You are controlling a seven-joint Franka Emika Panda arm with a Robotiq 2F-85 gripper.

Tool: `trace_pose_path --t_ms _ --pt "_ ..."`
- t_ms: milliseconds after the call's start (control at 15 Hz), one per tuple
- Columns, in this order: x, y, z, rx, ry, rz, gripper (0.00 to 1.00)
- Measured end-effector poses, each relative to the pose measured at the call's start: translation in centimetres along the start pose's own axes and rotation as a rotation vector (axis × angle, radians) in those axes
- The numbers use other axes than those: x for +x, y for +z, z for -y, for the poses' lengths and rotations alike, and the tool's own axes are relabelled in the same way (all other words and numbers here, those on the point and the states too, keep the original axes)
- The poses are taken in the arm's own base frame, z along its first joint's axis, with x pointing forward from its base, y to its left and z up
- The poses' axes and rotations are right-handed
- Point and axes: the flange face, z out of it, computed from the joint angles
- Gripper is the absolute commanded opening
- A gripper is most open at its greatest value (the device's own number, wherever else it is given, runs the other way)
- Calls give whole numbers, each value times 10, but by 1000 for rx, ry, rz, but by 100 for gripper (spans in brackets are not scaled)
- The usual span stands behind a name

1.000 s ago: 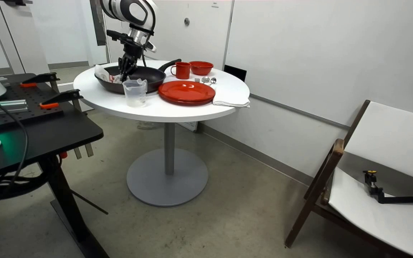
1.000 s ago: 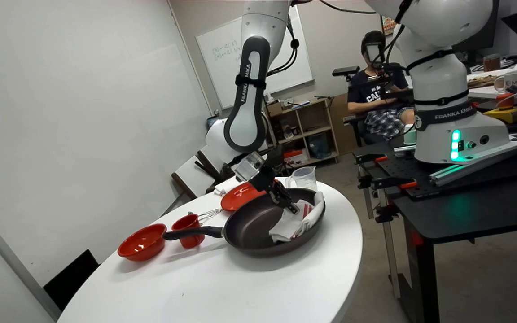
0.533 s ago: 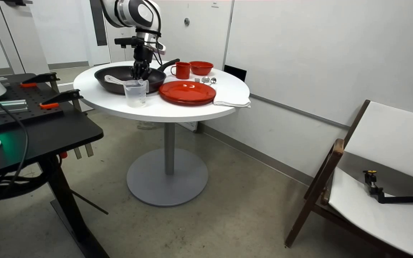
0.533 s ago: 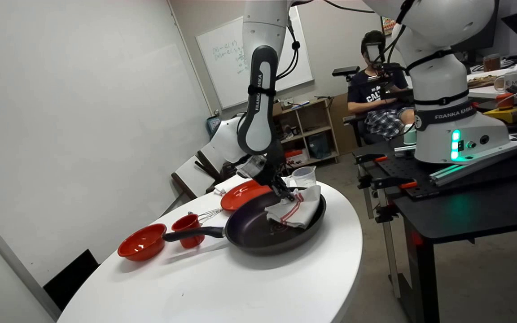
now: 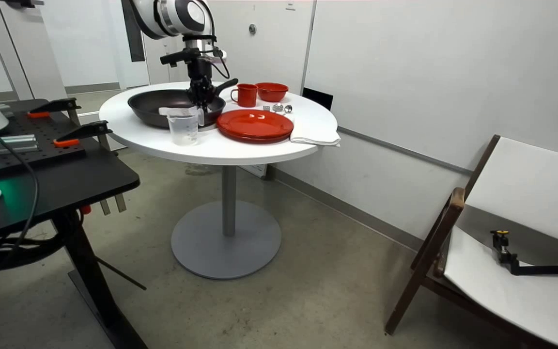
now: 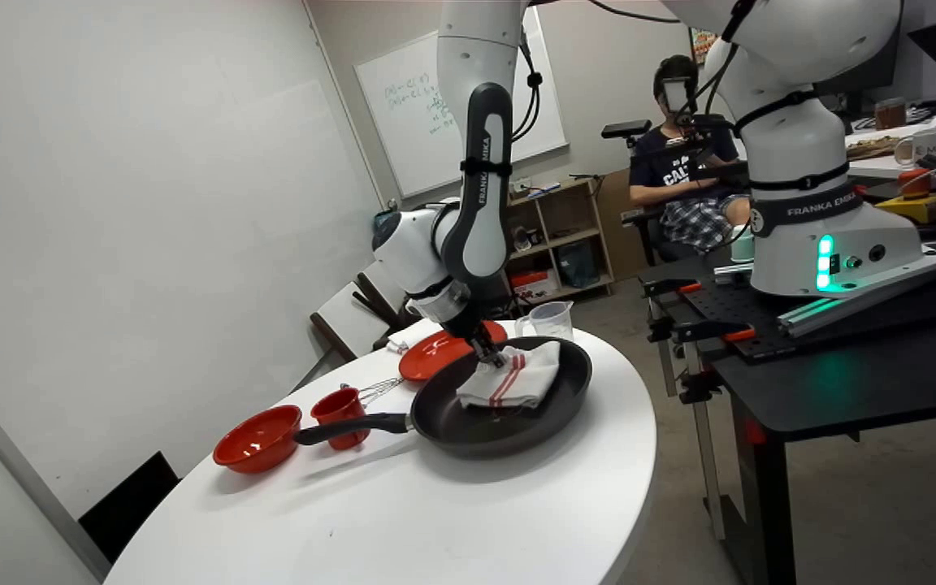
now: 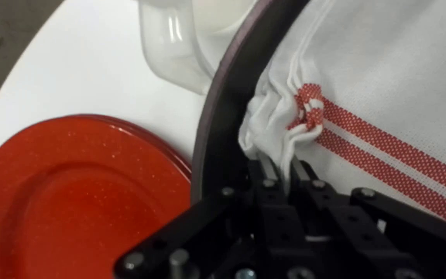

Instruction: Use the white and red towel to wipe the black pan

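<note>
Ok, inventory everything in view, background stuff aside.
pan: 1, black, on table
striped towel: 1, white/red, in pan
folded cloth: 1, white, table edge
plates: at least 2, red, beside pan
mug: 1, red, on table
bowl: 1, red, beside mug
measuring cup: 1, clear, beside pan
metal utensils: about 3, silver, near plates
table: 1, white, under these
desk: 1, black, near table
wooden chair: 1, brown/white, apart from table
person: 1, dark shirt, background
robot arm: 1, white, on desk
gripper: 1, black, gripping towel
</note>
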Motion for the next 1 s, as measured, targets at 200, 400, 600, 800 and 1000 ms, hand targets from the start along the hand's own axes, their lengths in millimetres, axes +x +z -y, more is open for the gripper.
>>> trace_pose_path --t_ms 200,400,600,800,1000 --pt "11 -14 15 28 -7 -100 3" --pt "19 -28 33 36 -38 -188 3" --pt "25 -36 43 12 -79 -263 3" --pt "30 -39 47 -10 -109 -329 3" --pt "33 -49 57 12 -121 -393 3"
